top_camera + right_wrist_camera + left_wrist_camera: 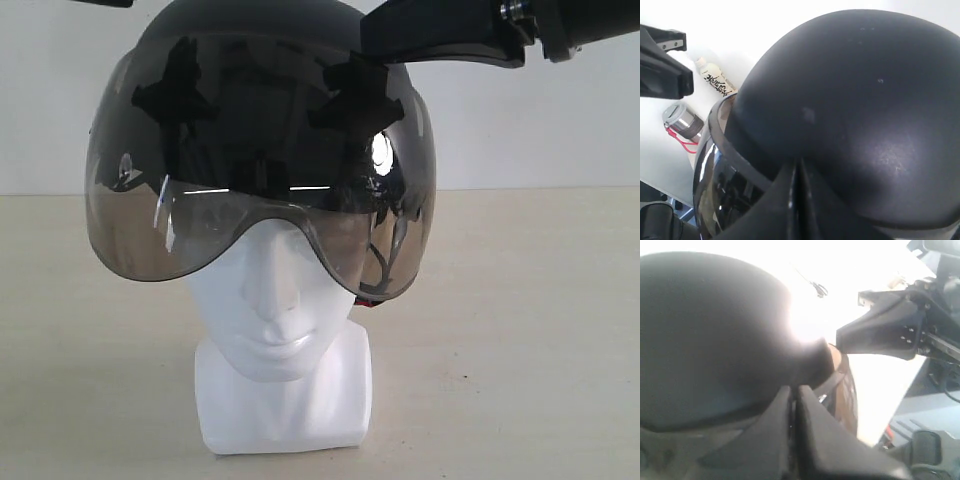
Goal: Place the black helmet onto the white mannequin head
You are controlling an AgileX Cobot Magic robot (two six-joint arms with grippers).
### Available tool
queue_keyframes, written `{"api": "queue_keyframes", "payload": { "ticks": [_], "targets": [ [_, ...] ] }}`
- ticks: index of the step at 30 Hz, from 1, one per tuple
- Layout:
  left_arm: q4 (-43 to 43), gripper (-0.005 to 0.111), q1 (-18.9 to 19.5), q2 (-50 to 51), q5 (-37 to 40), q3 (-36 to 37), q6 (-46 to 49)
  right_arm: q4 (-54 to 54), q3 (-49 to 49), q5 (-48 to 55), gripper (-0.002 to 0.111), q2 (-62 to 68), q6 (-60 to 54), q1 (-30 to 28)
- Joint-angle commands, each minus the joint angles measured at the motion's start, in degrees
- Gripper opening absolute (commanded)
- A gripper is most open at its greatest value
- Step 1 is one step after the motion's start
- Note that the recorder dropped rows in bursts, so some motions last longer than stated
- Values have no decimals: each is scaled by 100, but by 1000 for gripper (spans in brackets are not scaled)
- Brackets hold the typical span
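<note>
Black helmet (260,130) seated on white mannequin head (280,330), upright on the tabletop (520,350). Left claw (794,396) and right claw (797,170) are both clenched empty, the right meeting the helmet's shell at 1 o'clock, the left still clear above it; uneven pressure may tip the head.

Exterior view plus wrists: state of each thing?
helmet: on the head
visor: down, over the eyes
head: upright on the table, top inside the helmet
left end effector: shut, tips above the helmet, clear of it
right end effector: shut, tips at the helmet shell
</note>
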Motion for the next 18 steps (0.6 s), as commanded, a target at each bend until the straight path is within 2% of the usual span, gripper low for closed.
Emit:
{"api": "queue_keyframes", "payload": {
  "ticks": [1,11,18],
  "targets": [
    [408,4,-3,158,-31,-71,-119,-143,-7,189,0,-12,-32,12],
    [437,4,-3,306,-78,-71,-90,-121,-7,239,0,-12,-121,24],
    [437,4,-3,315,448,-71,-90,-121,-7,239,0,-12,-121,24]
  ]
}}
